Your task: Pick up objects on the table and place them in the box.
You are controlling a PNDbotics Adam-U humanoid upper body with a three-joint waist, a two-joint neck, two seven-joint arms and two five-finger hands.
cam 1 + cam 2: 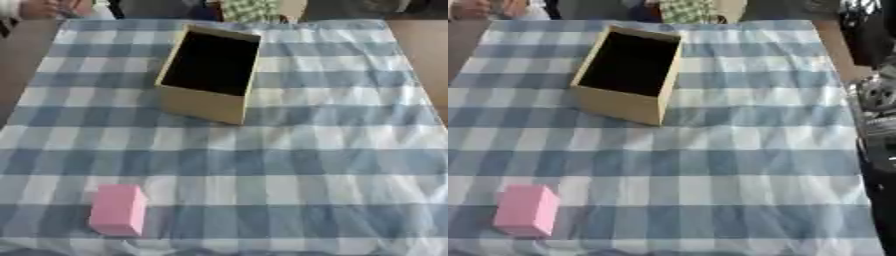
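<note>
A pink block (117,209) lies on the checked cloth near the front left. An open tan cardboard box (210,75), dark inside, stands toward the back centre, well away from the block. My right arm (875,95), black with a silver joint, runs along the right edge of the right eye view, beside the table. The dark part at its upper end looks like the hand, away from both objects. My left hand does not appear in either view.
A blue and white checked cloth (306,165) covers the table, with open cloth between box and block. Bare table edge shows at the far right (424,45). People sit beyond the far edge, touching nothing on the table.
</note>
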